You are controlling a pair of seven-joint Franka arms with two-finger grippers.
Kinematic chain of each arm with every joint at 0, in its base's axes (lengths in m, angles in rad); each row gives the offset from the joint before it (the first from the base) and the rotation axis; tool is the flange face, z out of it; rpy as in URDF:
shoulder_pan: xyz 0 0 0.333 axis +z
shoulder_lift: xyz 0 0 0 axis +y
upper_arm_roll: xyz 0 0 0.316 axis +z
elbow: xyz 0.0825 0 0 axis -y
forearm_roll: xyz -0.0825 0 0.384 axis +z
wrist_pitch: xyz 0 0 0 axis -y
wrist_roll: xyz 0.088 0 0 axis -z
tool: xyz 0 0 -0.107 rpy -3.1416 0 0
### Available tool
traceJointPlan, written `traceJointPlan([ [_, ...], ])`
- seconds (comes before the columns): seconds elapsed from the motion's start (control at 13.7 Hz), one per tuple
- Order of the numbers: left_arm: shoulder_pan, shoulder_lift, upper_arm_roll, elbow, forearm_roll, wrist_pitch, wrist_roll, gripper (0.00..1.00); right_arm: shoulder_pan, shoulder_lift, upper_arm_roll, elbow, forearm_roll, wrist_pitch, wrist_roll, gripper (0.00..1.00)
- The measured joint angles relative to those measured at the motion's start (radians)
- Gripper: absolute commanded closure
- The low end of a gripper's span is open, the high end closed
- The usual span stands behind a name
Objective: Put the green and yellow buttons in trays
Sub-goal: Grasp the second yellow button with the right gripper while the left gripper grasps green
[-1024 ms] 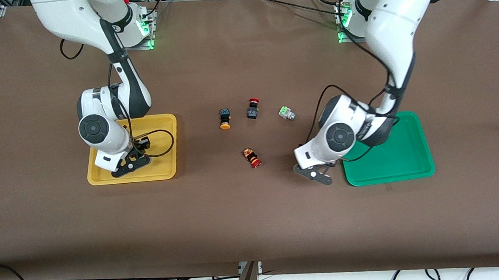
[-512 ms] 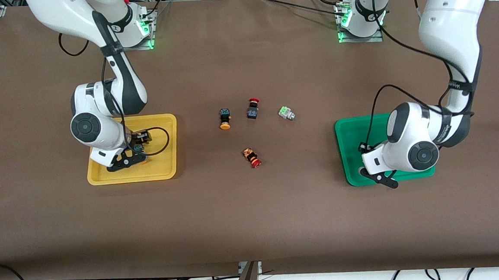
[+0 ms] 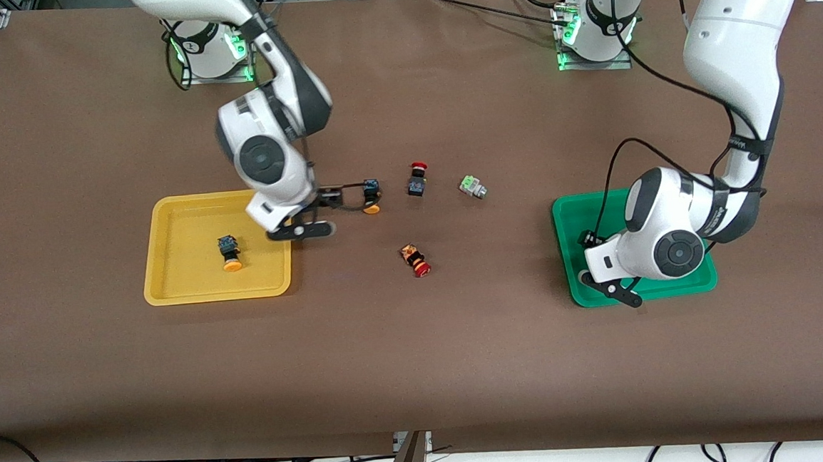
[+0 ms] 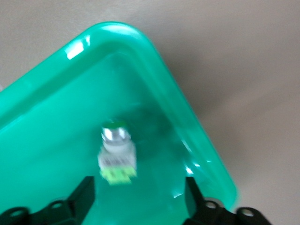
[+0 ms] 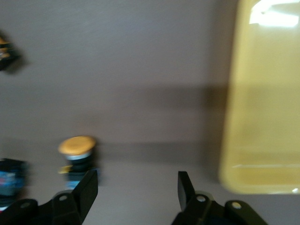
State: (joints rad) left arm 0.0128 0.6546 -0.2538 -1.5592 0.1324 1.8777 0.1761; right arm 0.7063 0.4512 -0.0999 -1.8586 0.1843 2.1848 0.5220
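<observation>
The right gripper (image 3: 302, 230) hangs over the brown worktop (image 3: 418, 345) just beside the yellow tray (image 3: 172, 288), at the tray's edge toward the left arm's end. In the right wrist view its fingers (image 5: 86, 187) stand apart with nothing between them, and a yellow-capped button (image 5: 77, 154) lies on the worktop close ahead of them. In the front view that yellow-capped button (image 3: 371, 195) lies near the middle of the worktop. A second yellow-capped button (image 3: 229, 253) lies inside the yellow tray.

The left gripper (image 3: 609, 287) is over the green tray (image 3: 568, 214), at the corner nearer the front camera and toward the right arm's end. The left wrist view shows its fingers (image 4: 84, 192) spread wide and empty, with a pale green button (image 4: 116, 152) lying on the tray floor between and just ahead of them, clear of both.

Another pale green button (image 3: 472, 186) rests on the worktop between the two trays. Beside it, toward the right arm's end, stands a red-capped switch (image 3: 417, 179); a second red-capped switch (image 3: 415, 259) lies nearer the front camera.
</observation>
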Motion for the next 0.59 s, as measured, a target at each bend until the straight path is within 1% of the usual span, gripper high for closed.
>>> traceJointPlan([
  [0.15,-0.008,-0.065,-0.041,-0.003,-0.059,-0.095,-0.143,0.0,0.041,0.035,0.014,0.002,0.035,0.056,0.059,0.19],
  [0.29,-0.015,-0.098,-0.096,-0.019,-0.088,-0.133,-0.374,0.0,0.06,0.07,0.014,0.002,0.042,0.102,0.093,0.18],
  [0.44,-0.023,-0.097,-0.157,-0.06,-0.093,-0.13,-0.65,0.0,0.077,0.103,0.016,0.002,0.043,0.145,0.121,0.18],
  [0.51,-0.029,-0.09,-0.18,-0.094,-0.094,-0.106,-0.781,0.0,0.087,0.12,0.017,0.002,0.043,0.166,0.135,0.18],
  [0.59,-0.033,-0.082,-0.2,-0.136,-0.096,-0.051,-0.897,0.0,0.097,0.134,0.017,0.002,0.043,0.186,0.146,0.18],
])
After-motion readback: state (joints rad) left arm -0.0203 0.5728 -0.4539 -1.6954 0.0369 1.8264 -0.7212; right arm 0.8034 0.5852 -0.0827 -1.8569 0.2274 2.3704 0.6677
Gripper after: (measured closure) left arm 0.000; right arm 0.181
